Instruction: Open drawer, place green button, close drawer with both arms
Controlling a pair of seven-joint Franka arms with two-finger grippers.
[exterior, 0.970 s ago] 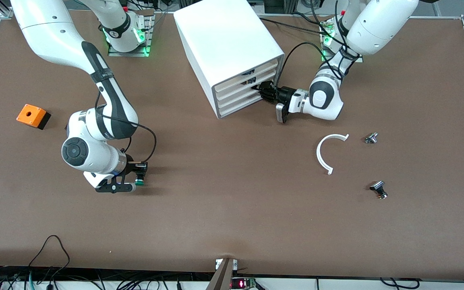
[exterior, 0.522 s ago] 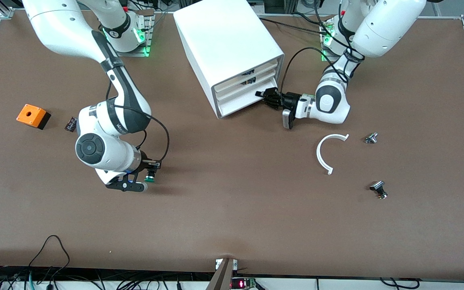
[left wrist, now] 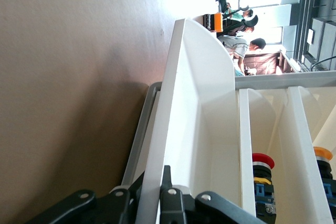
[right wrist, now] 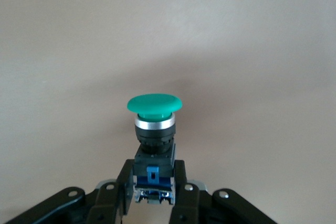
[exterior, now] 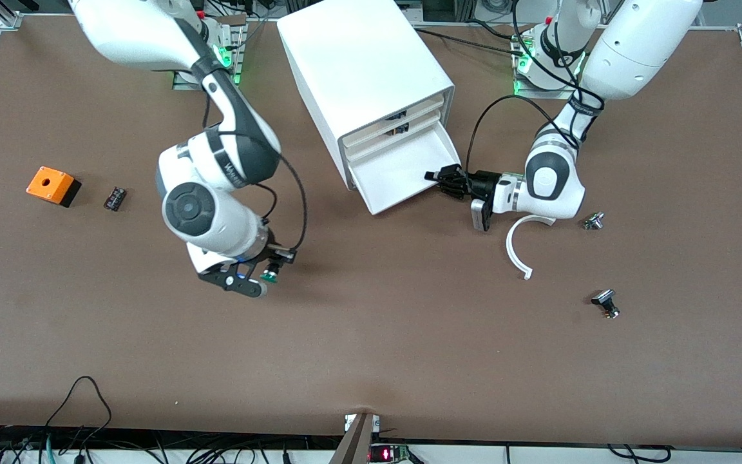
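The lowest drawer (exterior: 403, 169) of the white cabinet (exterior: 361, 71) stands pulled out, and its tray shows nothing in it. My left gripper (exterior: 440, 178) is shut on the drawer's front wall; in the left wrist view the wall (left wrist: 181, 103) runs between the gripper's (left wrist: 157, 182) two fingers. My right gripper (exterior: 263, 278) is shut on the button (exterior: 272, 276) and holds it over the bare table, toward the right arm's end from the drawer. In the right wrist view the green cap (right wrist: 155, 103) stands above the gripper (right wrist: 154, 182), which is clamped on the blue and black body.
An orange box (exterior: 53, 185) and a small black part (exterior: 114, 198) lie toward the right arm's end. A white curved piece (exterior: 518, 248), a silver part (exterior: 594, 220) and a black-capped part (exterior: 605, 303) lie near the left arm. Red-capped (left wrist: 262, 160) and orange-capped (left wrist: 324, 153) parts sit in the cabinet.
My left gripper has pulled the lowest drawer out toward the front camera. My right arm has carried the button toward the cabinet.
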